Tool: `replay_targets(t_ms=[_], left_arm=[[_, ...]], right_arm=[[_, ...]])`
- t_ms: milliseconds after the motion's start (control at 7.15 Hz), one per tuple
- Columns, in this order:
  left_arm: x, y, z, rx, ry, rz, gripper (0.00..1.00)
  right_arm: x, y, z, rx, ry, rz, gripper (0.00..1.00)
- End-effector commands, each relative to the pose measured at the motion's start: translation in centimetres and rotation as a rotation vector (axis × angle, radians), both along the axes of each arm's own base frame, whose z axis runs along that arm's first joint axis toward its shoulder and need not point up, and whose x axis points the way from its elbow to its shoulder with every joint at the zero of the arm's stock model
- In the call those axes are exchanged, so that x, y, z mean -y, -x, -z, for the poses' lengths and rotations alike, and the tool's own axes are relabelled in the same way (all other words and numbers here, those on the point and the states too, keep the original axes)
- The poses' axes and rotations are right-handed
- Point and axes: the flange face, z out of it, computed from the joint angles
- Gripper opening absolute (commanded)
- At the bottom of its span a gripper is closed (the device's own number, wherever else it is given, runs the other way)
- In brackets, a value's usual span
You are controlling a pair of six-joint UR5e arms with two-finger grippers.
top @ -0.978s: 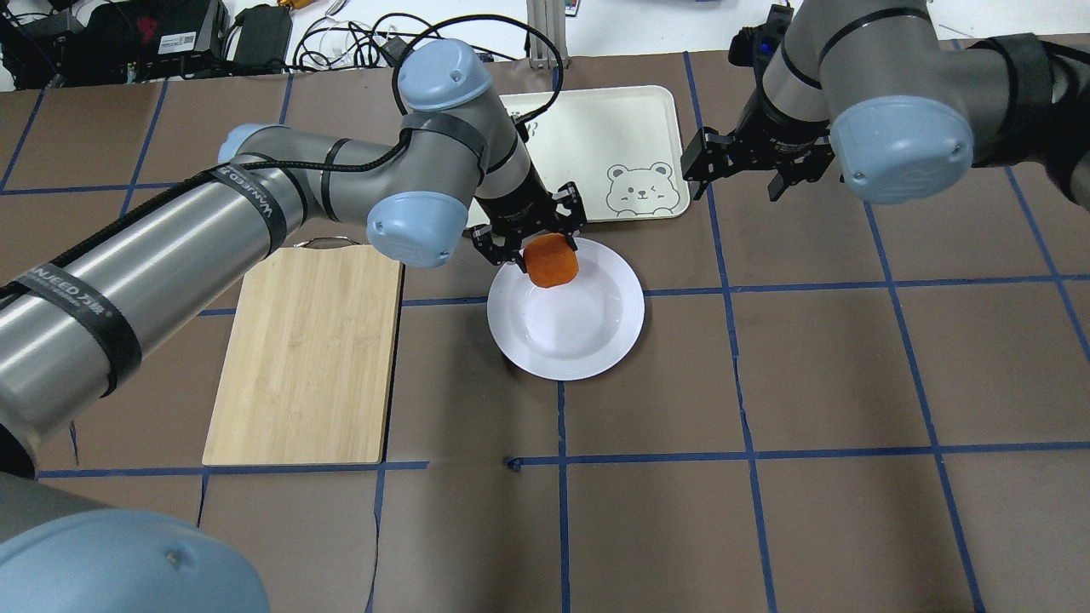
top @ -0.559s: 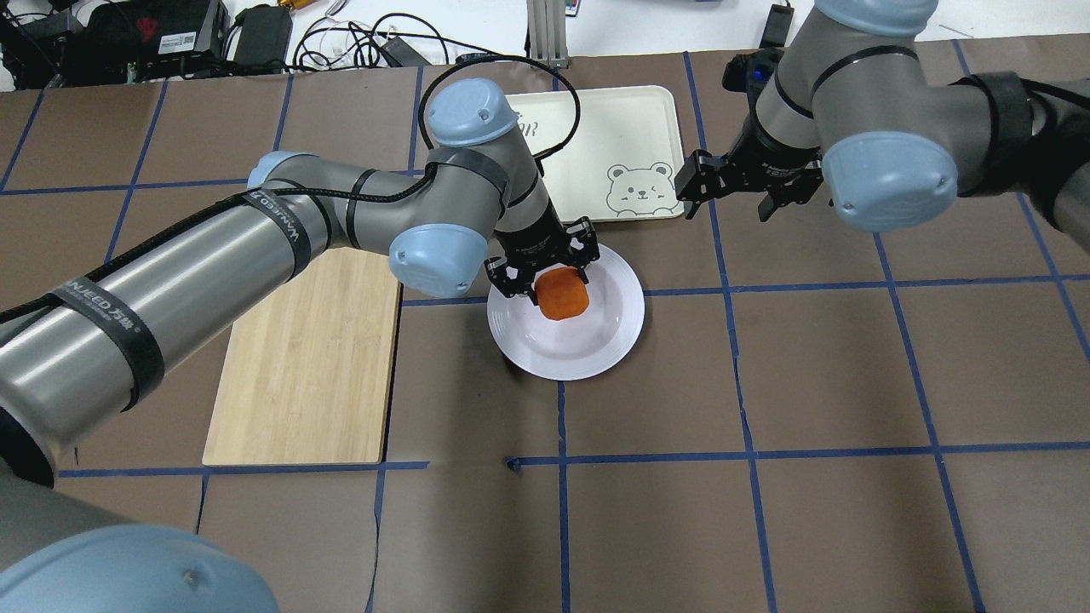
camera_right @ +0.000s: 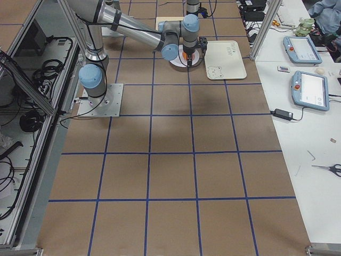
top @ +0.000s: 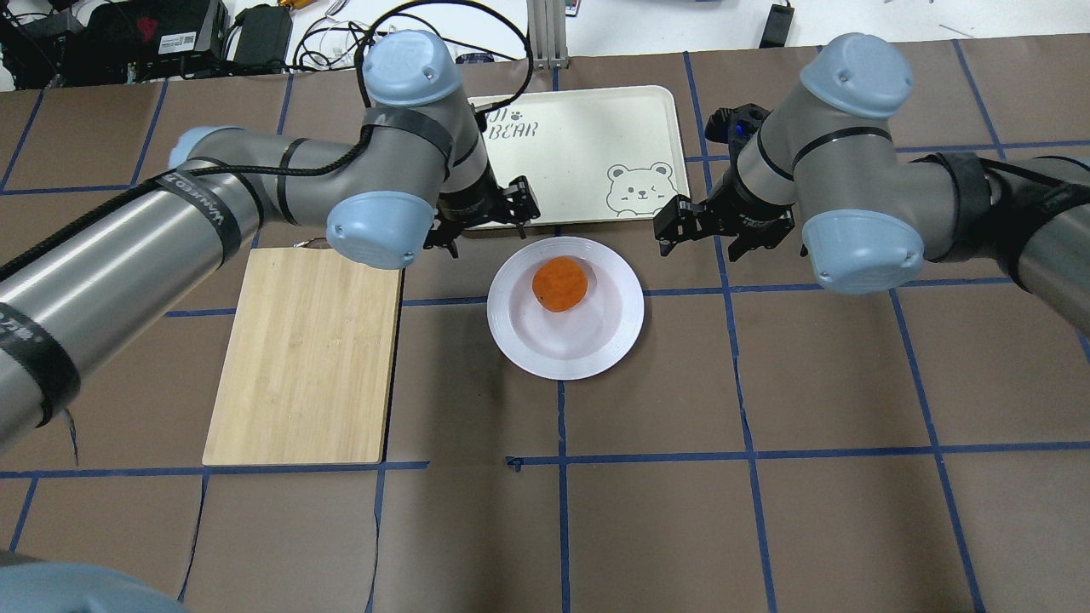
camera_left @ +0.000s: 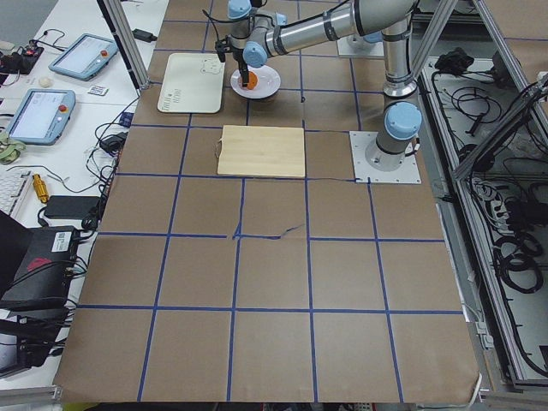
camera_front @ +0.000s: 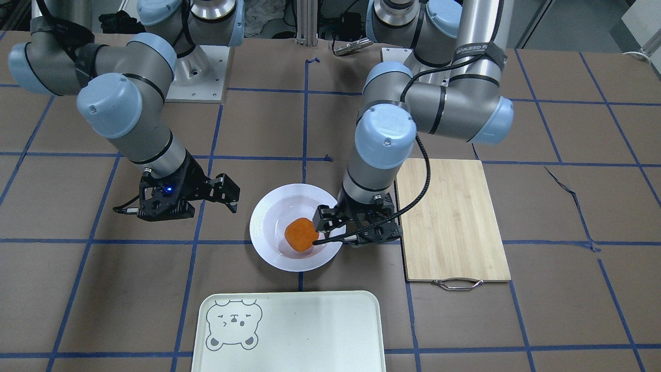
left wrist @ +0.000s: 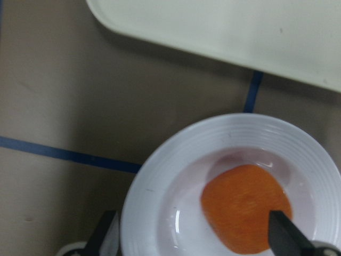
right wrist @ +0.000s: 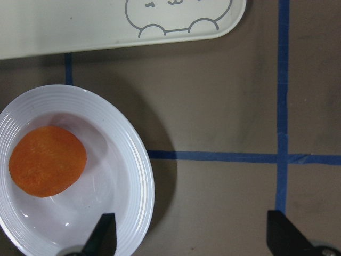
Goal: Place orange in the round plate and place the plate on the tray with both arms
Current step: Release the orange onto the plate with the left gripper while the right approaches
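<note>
The orange (top: 559, 283) (camera_front: 300, 234) lies free in the sunken centre of the round plate (top: 596, 340) (camera_front: 263, 227). My left gripper (top: 484, 220) is open just beyond the plate's far-left rim, by the tray's near edge. In the left wrist view its fingers (left wrist: 282, 237) stand wide apart above the orange (left wrist: 245, 205) and plate (left wrist: 154, 213). My right gripper (top: 702, 234) hangs open to the right of the plate, holding nothing; its wrist view shows the plate (right wrist: 133, 176) and orange (right wrist: 48, 160) at lower left. The tray (top: 596, 128) (camera_front: 310, 330) sits behind the plate.
A bamboo cutting board (top: 306, 358) (camera_front: 454, 217) with a metal handle lies left of the plate, under my left arm. Cables and power bricks (top: 255, 38) crowd the far table edge. Brown matting with blue tape lines covers the table.
My left gripper let go of the orange, which now rests in the plate, and drew back toward the cutting board. My right gripper moved down and in toward the plate's right side.
</note>
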Motion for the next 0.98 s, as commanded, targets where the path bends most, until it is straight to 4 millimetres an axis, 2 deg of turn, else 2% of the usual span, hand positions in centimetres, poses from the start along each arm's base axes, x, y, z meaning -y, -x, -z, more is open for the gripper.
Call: replay_targets(t_ms=[0,140,280,419,559,699,839], left_arm=[[0.8,-9.1,-5.3,0.059,0.002,0.009,1.0],[-0.1,-13.3,-8.5,0.175,-0.005,-0.043,1.0],[-2.3,-14.4,-9.8,0.218,-0.082,-0.051,1.0],[-2.9,-14.9,-11.1,0.215,-0.061,-0.063,1.0],[-3.0,-15.7,-11.9,0.222,-0.047,-0.075,1.0],[-2.9,-17.6,-12.1,0.213,-0.053,-0.081,1.0],[-3.3,-17.0,-13.2,0.124,-0.025,0.0,1.0]], right_arm=[[0.0,-1.0,4.6,0.044,-0.006,0.076,1.0],[-0.5,-1.7,6.9,0.069,-0.005,0.066,1.0],[-1.4,-2.3,8.2,0.106,-0.024,0.082,1.0],[-1.7,-3.9,9.0,0.182,-0.028,0.094,1.0],[-1.8,-4.3,9.4,0.19,-0.035,0.092,1.0],[-2.4,-4.6,10.3,0.193,-0.058,0.093,1.0],[-2.6,-4.6,11.0,0.186,-0.07,0.09,1.0]])
